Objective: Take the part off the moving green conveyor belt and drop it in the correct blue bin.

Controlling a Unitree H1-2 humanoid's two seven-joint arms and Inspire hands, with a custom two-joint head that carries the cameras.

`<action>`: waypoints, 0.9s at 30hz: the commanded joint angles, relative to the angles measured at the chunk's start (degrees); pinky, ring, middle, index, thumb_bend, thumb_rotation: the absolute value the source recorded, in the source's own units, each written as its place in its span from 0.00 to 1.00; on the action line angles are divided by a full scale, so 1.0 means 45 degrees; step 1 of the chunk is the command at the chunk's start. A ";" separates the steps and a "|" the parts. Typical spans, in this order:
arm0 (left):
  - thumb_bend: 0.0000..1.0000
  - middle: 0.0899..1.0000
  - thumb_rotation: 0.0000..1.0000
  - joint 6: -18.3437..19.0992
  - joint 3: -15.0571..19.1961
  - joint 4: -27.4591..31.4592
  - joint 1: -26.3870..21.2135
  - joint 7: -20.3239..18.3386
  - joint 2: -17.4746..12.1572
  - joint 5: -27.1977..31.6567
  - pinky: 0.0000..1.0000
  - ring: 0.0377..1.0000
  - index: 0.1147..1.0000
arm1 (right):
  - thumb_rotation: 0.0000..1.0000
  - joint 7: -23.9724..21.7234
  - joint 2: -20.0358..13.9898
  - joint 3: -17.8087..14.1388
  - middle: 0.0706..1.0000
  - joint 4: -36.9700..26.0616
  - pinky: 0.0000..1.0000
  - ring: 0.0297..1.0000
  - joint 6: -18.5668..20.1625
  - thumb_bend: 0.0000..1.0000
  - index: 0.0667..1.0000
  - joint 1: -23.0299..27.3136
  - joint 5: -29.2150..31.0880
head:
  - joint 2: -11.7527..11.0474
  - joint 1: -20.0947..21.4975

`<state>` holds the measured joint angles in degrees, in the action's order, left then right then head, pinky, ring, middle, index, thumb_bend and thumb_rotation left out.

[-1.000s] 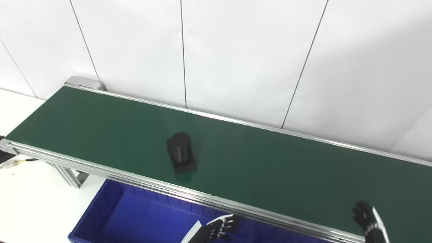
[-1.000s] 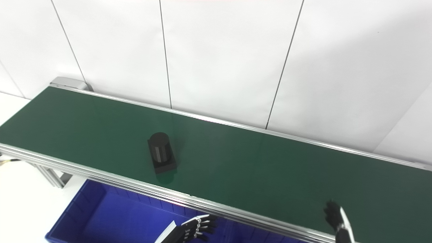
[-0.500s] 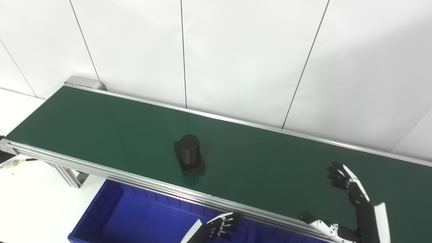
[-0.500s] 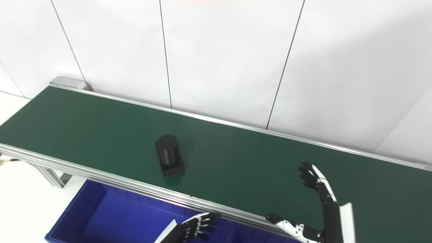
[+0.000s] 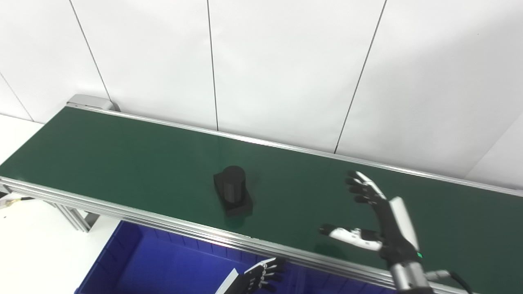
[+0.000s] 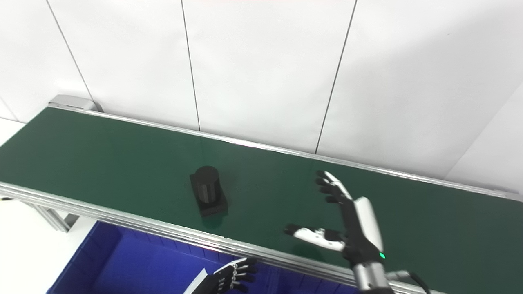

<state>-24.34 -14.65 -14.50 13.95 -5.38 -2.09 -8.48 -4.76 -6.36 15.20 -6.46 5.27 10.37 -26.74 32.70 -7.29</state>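
Part (image 5: 232,195): black, a cylinder standing upright on a flat oblong base. It sits on the belt (image 5: 122,159), roughly mid-length, closer to the near rail than to the far one. Nothing touches it.

Belt: green, running from the far left corner toward the right edge, with aluminium rails (image 5: 171,228) along both long sides. White panelled wall (image 5: 286,69) directly behind the far rail.

Right hand (image 5: 378,222): raised over the belt to the right of the part, well apart from it. Fingers (image 5: 361,188) stretched out and spread, pointing toward the far rail; thumb (image 5: 347,236) held out sideways toward the part. Holds nothing, wide open. A small green light shows on the wrist.

Left hand (image 5: 263,277): low at the near edge, below the near rail, over the bin (image 5: 122,269). Fingers loosely curled, apart, nothing in them. Only partly in view.

Bin: blue, set under the near rail, below and slightly left of the part. What shows of its inside holds nothing. White desk (image 5: 32,245) surface to its left.
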 commanded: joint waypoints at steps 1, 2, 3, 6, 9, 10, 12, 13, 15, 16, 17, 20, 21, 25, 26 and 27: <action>0.97 0.81 0.14 -0.0556 -0.0025 0.0447 0.0037 0.0175 0.0009 -0.0062 0.68 0.76 0.84 | 0.52 -0.0058 0.0300 0.0055 0.83 -0.0012 0.70 0.79 0.0441 0.92 0.88 0.0749 -0.0232 | 0.0060 0.0063; 0.97 0.81 0.14 -0.0560 -0.0031 0.0456 0.0058 0.0228 0.0014 -0.0117 0.68 0.76 0.84 | 0.51 -0.0050 0.0406 0.0135 0.83 0.0216 0.70 0.79 0.0489 0.92 0.88 0.0962 -0.0314 | 0.0063 0.0072; 0.98 0.81 0.14 -0.0560 -0.0030 0.0460 0.0076 0.0256 0.0023 -0.0141 0.68 0.76 0.84 | 0.51 -0.0018 0.0508 0.0203 0.82 0.0458 0.71 0.79 0.0512 0.92 0.88 0.1169 -0.0401 | 0.0089 0.0117; 0.97 0.82 0.15 -0.0545 -0.0058 0.0485 0.0110 0.0266 -0.0008 -0.0238 0.68 0.77 0.85 | 0.50 0.0045 0.0752 0.0415 0.82 0.1146 0.69 0.77 0.0535 0.93 0.87 0.1725 -0.0665 | 0.0106 0.0189; 0.97 0.82 0.16 -0.0543 -0.0056 0.0477 0.0091 0.0246 -0.0033 -0.0260 0.68 0.78 0.85 | 0.51 0.0139 0.0983 0.0584 0.81 0.1827 0.68 0.76 0.0461 0.93 0.87 0.2200 -0.0804 | 0.0172 0.0298; 0.97 0.82 0.16 -0.0539 -0.0049 0.0481 0.0091 0.0247 -0.0030 -0.0266 0.68 0.78 0.85 | 0.51 0.0165 0.1038 0.0610 0.81 0.1960 0.68 0.76 0.0452 0.93 0.87 0.2290 -0.0838 | 0.0172 0.0298; 0.97 0.83 0.17 -0.0543 -0.0068 0.0511 0.0095 0.0246 -0.0044 -0.0302 0.69 0.78 0.86 | 0.52 0.0258 0.1236 0.0709 0.81 0.2485 0.67 0.76 0.0422 0.94 0.87 0.2634 -0.0969 | 0.0202 0.0348; 0.97 0.83 0.17 -0.0550 -0.0102 0.0527 0.0100 0.0231 -0.0052 -0.0291 0.69 0.78 0.86 | 0.53 0.0252 0.1342 0.0793 0.81 0.2754 0.67 0.76 0.0564 0.94 0.87 0.2835 -0.1104 | 0.0218 0.0370; 0.96 0.84 0.17 -0.0555 -0.0184 0.0548 0.0102 0.0264 -0.0071 -0.0301 0.68 0.79 0.86 | 0.55 0.0261 0.1495 0.0920 0.82 0.3105 0.67 0.76 0.0792 0.96 0.87 0.3096 -0.1312 | 0.0233 0.0373; 0.96 0.84 0.17 -0.0556 -0.0238 0.0549 0.0096 0.0311 -0.0082 -0.0334 0.67 0.78 0.86 | 0.55 0.0293 0.1587 0.0988 0.82 0.3292 0.65 0.76 0.0856 0.96 0.87 0.3219 -0.1387 | 0.0234 0.0376; 0.96 0.84 0.17 -0.0555 -0.0279 0.0550 0.0090 0.0357 -0.0090 -0.0363 0.67 0.78 0.86 | 0.54 0.0344 0.1660 0.1058 0.82 0.3479 0.64 0.75 0.0833 0.97 0.87 0.3321 -0.1459 | 0.0234 0.0376; 0.96 0.84 0.18 -0.0570 -0.0374 0.0556 0.0073 0.0486 -0.0104 -0.0536 0.65 0.78 0.86 | 0.53 0.0416 0.1834 0.1293 0.80 0.3951 0.64 0.74 0.0820 0.97 0.86 0.3559 -0.1675 | 0.0299 0.0409; 0.96 0.84 0.18 -0.0571 -0.0401 0.0566 0.0075 0.0539 -0.0108 -0.0606 0.65 0.77 0.86 | 0.53 0.0436 0.1907 0.1390 0.80 0.4139 0.65 0.75 0.0806 0.97 0.86 0.3630 -0.1729 | 0.0299 0.0409; 0.98 0.84 0.19 -0.0568 -0.0551 0.0544 0.0068 0.0778 -0.0141 -0.0727 0.65 0.77 0.86 | 0.54 0.0500 0.2140 0.1707 0.82 0.4722 0.65 0.76 0.0738 0.96 0.87 0.3831 -0.1882 | 0.0335 0.0428; 0.98 0.84 0.19 -0.0566 -0.0599 0.0535 0.0066 0.0855 -0.0157 -0.0776 0.65 0.77 0.86 | 0.54 0.0527 0.2217 0.1782 0.82 0.4884 0.65 0.76 0.0727 0.96 0.87 0.3888 -0.1923 | 0.0359 0.0411; 0.98 0.84 0.19 -0.0563 -0.0639 0.0528 0.0064 0.0919 -0.0172 -0.0812 0.64 0.77 0.86 | 0.55 0.0551 0.2268 0.1833 0.81 0.4994 0.65 0.75 0.0718 0.96 0.87 0.3928 -0.1943 | 0.0359 0.0411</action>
<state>-24.35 -17.19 -13.23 14.34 -2.31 -2.72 -11.82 -3.75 2.35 23.28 16.61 8.69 25.49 -34.96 34.37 -5.36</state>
